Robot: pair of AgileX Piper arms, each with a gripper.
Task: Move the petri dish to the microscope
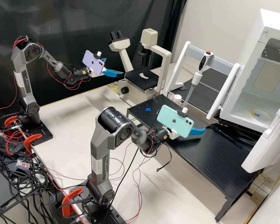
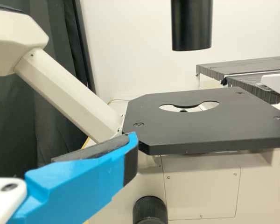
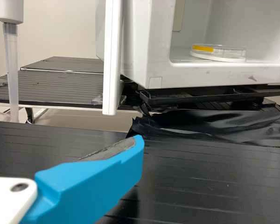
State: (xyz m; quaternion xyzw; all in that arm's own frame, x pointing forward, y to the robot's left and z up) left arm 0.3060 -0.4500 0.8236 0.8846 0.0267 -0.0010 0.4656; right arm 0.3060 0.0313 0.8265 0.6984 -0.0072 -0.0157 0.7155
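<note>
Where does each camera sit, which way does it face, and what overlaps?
High view: off the arms, looking forward and down on the bench; shows left arm, right arm.
Left wrist view: on that wrist, facing the microscope; own blue finger.
Right wrist view: on that wrist, facing the petri dish in the white cabinet; own blue finger.
Shared: high and left wrist, microscope; high and right wrist, petri dish.

My left arm point(image 1: 27, 87) is bent high, its wrist point(image 1: 72, 75) near the microscope point(image 1: 142, 77); the left tool point(image 1: 115, 66) has its blue fingers point(image 2: 84, 182) parted. My right arm point(image 1: 100, 155) is bent too, its wrist point(image 1: 150, 140) farther from the microscope, its tool point(image 1: 199, 126) also spread open.
</note>
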